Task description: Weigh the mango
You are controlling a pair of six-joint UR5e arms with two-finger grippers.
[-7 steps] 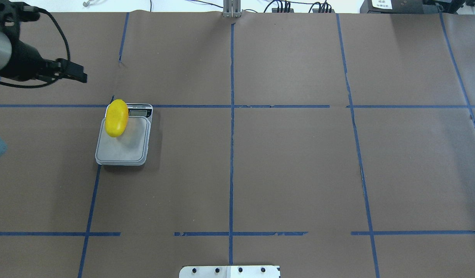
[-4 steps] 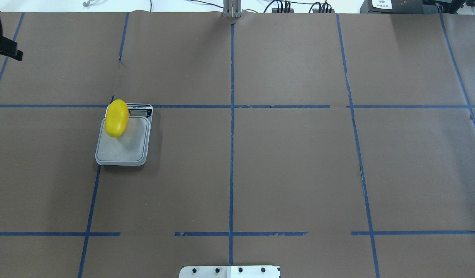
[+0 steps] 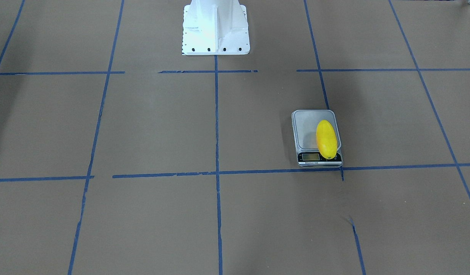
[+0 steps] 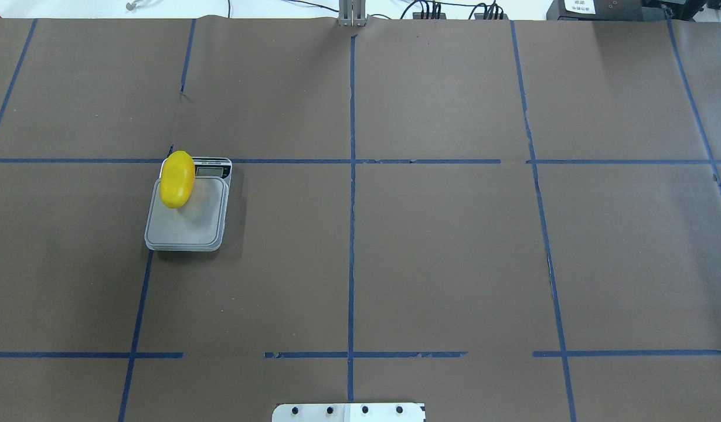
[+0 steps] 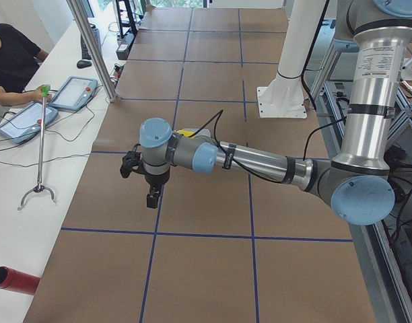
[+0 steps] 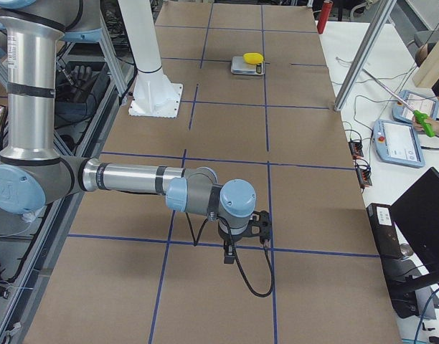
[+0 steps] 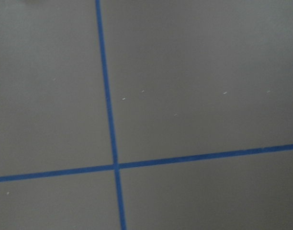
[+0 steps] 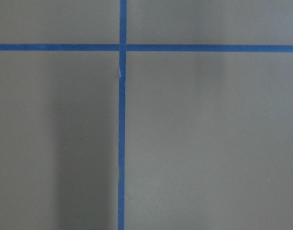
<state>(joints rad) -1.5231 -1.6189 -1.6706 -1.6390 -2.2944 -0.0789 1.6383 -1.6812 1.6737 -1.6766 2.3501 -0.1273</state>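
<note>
The yellow-orange mango (image 4: 177,179) lies on the silver scale (image 4: 187,225), over the platform's far left part and partly over the display end. Both also show in the front-facing view, mango (image 3: 326,139) on scale (image 3: 307,128), and small in the right side view, where the mango (image 6: 254,56) is at the far end. My left gripper (image 5: 152,198) hangs over bare table past the scale, apart from it. My right gripper (image 6: 228,252) hangs over bare table far from the scale. I cannot tell whether either is open or shut. Both wrist views show only brown paper and blue tape.
The white robot base (image 3: 216,26) stands at the table's middle edge. Blue tape lines grid the brown table cover (image 4: 454,264). Operators' tablets (image 5: 27,121) and a grabber tool (image 5: 39,155) lie on the white side table. A red cylinder (image 5: 14,280) lies near the corner.
My left arm has swung out of the overhead view past its left edge. The mango and the scale have not moved.
</note>
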